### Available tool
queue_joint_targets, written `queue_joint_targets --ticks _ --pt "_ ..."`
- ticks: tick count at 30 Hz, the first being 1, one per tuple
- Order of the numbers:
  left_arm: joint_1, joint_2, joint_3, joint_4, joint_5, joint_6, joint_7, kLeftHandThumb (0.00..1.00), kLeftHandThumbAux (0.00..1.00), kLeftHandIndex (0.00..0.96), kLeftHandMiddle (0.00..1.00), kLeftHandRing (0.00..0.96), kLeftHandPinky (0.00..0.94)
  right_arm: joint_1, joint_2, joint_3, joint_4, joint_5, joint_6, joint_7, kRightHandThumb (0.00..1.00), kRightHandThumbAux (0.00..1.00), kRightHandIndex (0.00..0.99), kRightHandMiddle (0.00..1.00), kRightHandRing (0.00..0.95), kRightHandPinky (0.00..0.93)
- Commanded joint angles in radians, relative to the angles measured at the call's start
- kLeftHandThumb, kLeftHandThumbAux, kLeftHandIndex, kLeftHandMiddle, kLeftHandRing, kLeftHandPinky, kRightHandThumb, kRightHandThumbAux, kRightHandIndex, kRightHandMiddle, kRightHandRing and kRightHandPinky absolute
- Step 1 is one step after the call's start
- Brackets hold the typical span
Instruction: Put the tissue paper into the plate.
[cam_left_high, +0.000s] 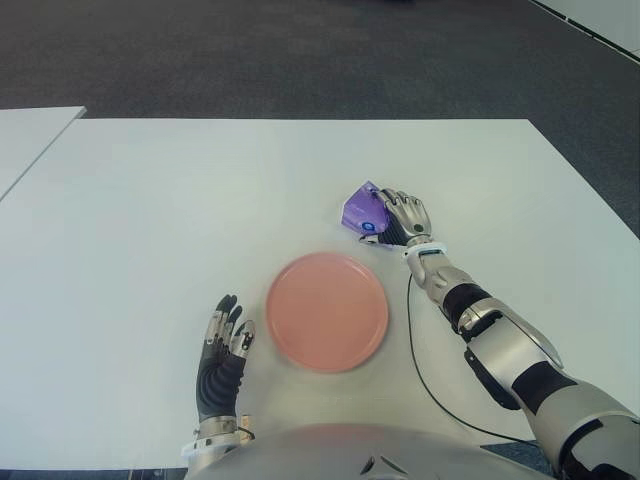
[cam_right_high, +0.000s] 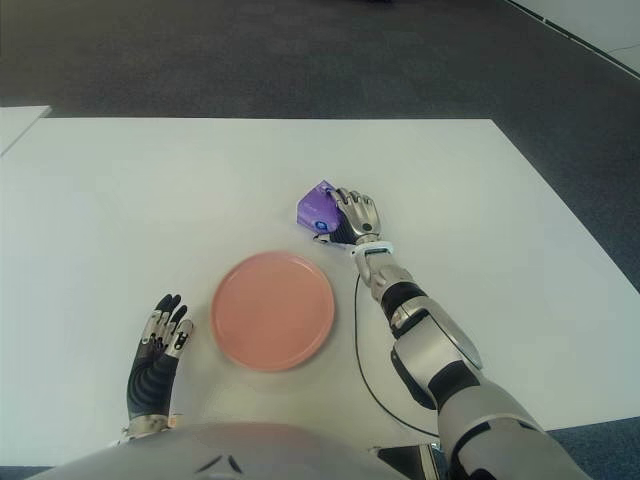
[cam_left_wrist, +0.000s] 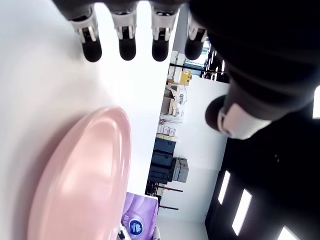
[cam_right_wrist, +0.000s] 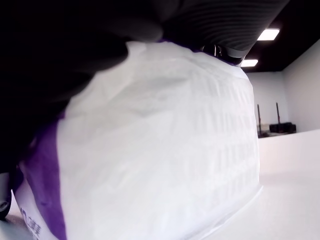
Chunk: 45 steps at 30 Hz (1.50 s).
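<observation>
A purple and white tissue paper pack (cam_left_high: 361, 209) sits on the white table (cam_left_high: 180, 220), just beyond the far rim of the pink plate (cam_left_high: 327, 311), a little to the right. My right hand (cam_left_high: 398, 220) is wrapped around the pack's right side, fingers curled on it. In the right wrist view the pack (cam_right_wrist: 160, 145) fills the frame under my palm. My left hand (cam_left_high: 222, 350) shows left of the plate with its fingers (cam_left_wrist: 127, 47) spread and nothing in them. The plate (cam_left_wrist: 80, 185) holds nothing.
A second white table (cam_left_high: 30, 135) stands at the far left. Dark carpet (cam_left_high: 300, 50) lies beyond the table's far edge. A black cable (cam_left_high: 420, 360) runs along my right forearm over the table.
</observation>
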<state>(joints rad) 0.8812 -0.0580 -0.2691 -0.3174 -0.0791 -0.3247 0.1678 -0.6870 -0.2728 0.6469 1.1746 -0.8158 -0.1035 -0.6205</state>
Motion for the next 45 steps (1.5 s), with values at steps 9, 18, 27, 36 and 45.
queue_joint_targets --ticks 9,18,27,36,45 --pt "0.01 -0.077 -0.077 -0.033 -0.016 0.036 0.026 0.135 0.603 0.045 0.077 0.038 0.013 0.211 0.056 0.066 0.122 -0.028 0.037 0.113 0.849 0.68 0.396 0.529 0.785 0.792" --pt "0.004 -0.085 -0.07 -0.031 -0.035 0.047 0.029 0.106 0.617 0.032 0.071 0.037 0.022 0.165 0.042 0.05 0.068 -0.011 0.018 0.118 0.85 0.681 0.392 0.534 0.819 0.817" --pt "-0.015 -0.078 -0.063 -0.015 -0.043 0.051 0.026 0.106 0.614 0.039 0.08 0.042 0.02 0.136 0.011 0.035 0.013 0.006 0.009 0.12 0.85 0.682 0.391 0.534 0.818 0.805" --pt "-0.036 -0.074 -0.052 0.005 -0.048 0.048 0.022 0.096 0.611 0.033 0.076 0.035 0.01 0.137 -0.017 0.03 -0.037 0.016 0.017 0.138 0.849 0.682 0.391 0.535 0.815 0.804" --pt "-0.041 -0.07 -0.042 0.026 -0.047 0.031 0.018 0.095 0.613 0.033 0.076 0.037 0.018 0.122 -0.109 0.0 -0.242 0.015 0.031 0.164 0.849 0.682 0.391 0.536 0.812 0.803"
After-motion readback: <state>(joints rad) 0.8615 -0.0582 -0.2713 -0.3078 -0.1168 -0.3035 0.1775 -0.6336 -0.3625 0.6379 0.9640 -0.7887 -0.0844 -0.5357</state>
